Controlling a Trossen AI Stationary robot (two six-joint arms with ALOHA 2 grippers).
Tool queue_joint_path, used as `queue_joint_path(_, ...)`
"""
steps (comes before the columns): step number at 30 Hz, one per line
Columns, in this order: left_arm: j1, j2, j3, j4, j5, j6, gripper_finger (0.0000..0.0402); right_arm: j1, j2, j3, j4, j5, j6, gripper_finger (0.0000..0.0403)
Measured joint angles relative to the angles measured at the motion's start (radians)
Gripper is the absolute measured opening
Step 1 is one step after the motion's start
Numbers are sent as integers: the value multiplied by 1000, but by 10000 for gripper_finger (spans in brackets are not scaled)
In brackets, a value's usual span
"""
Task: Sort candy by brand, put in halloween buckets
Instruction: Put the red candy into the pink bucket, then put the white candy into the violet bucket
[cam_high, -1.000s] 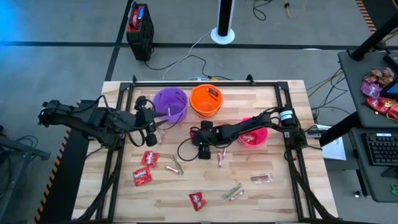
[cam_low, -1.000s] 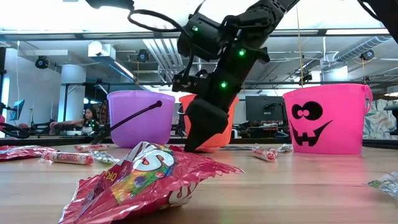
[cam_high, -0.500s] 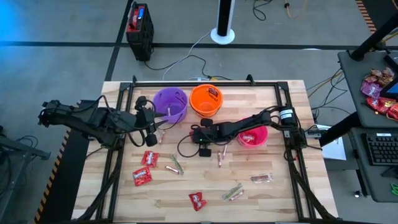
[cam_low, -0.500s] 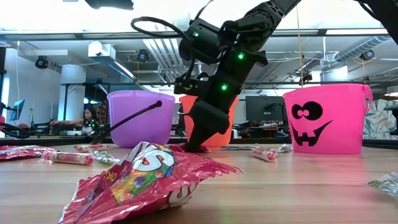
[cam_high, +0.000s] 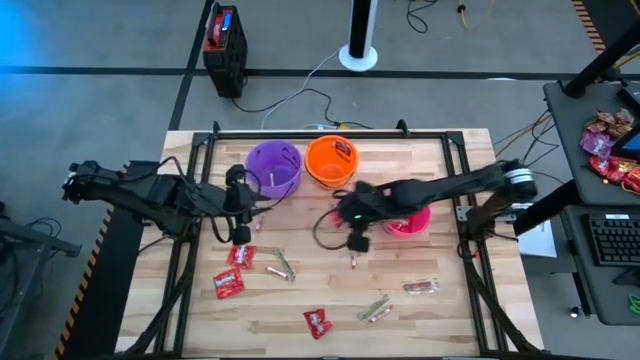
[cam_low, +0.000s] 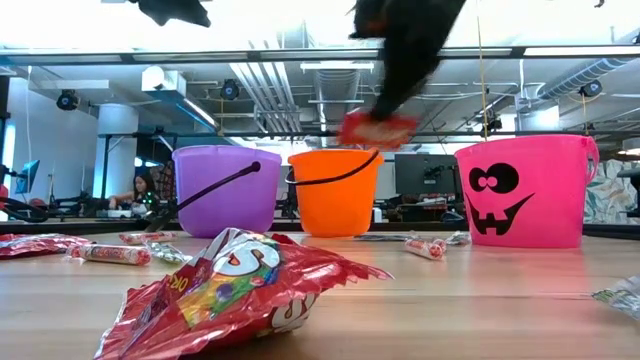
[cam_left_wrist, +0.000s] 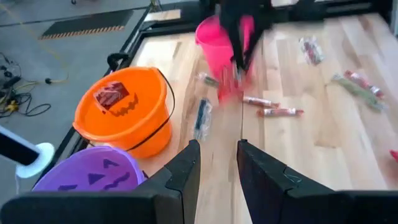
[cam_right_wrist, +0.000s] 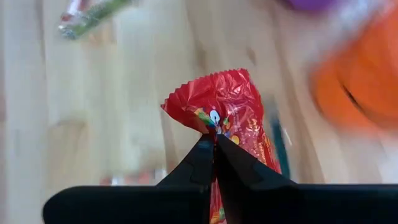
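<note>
Packet (cam_right_wrist: 227, 115) pinched in my right gripper (cam_right_wrist: 213, 144), jaws pressed on its crimped edge, lifted off table at 5 o'clock of orange bucket (cam_high: 331, 160). Crinkly red foil, light, floppy, slippery; grip seam. Left gripper (cam_left_wrist: 217, 163) partly spread, empty, by purple bucket (cam_high: 273, 166).

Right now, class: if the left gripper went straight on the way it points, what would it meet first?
Probably the small dark bar lying on the wood beside the orange bucket. The left gripper points along the table toward it, though depth is unclear.
</note>
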Motion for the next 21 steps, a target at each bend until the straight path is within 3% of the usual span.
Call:
queue_joint_path(4,0,42,0,0,0,1,90,-3,-90,-6,-290,108,285,9)
queue_joint_path(9,0,91,0,0,0,5,90,-1,-160,-32,-453,189,558,9)
queue_joint_path(14,0,120,0,-1,0,5,90,-2,-167,-49,-504,181,619,20)
queue_joint_path(21,0,129,0,-9,0,-15,91,-1,-136,-51,-518,184,617,81)
